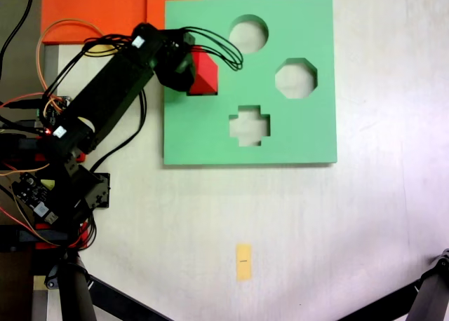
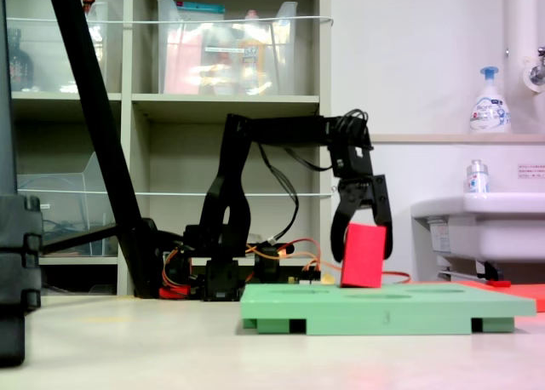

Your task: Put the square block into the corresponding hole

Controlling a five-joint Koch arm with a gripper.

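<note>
Red square block tilted on green board, jaws spread around it, gripper not clamping; block may jam askew at hole edge.

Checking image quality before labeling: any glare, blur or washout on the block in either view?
First exterior view: table bright and washed out; block partly hidden by the gripper, red nearly flat, edges soft. Second exterior view: even light, block sharp but saturated, with faces barely distinguishable; board clear, shelves behind slightly soft.
</note>
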